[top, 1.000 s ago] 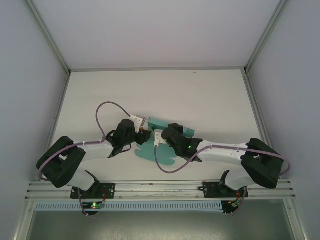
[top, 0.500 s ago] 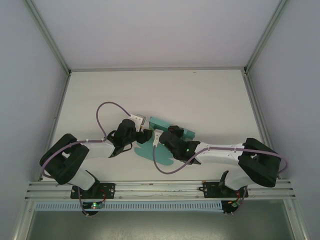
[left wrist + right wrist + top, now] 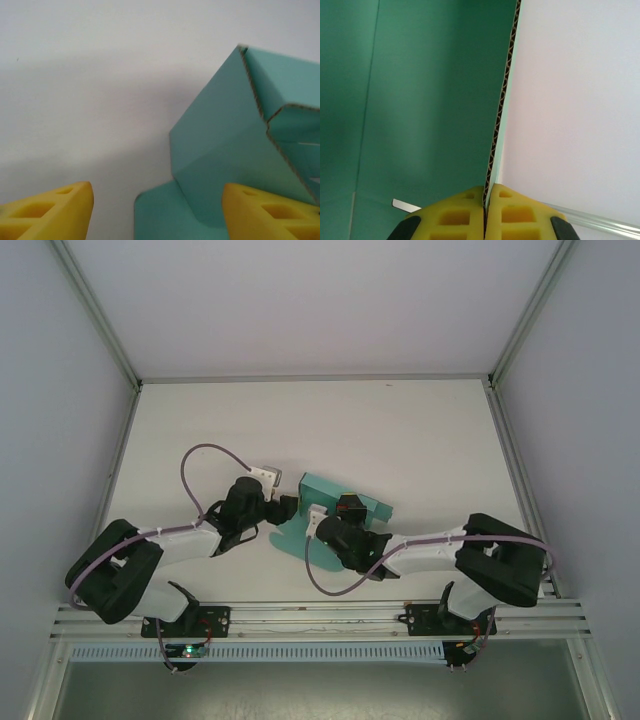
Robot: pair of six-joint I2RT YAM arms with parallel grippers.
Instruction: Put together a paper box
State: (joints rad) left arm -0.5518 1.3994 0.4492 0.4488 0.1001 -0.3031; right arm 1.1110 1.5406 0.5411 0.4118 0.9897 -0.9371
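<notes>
Yellow-padded right end effector pinches paper box.

No readable text, label, brand, number or sign on the paper box or table

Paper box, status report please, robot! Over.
Right pincer shut on paper box edge. Left pincer open beside a box wall. Box partly folded. No obstacles seen.
</notes>
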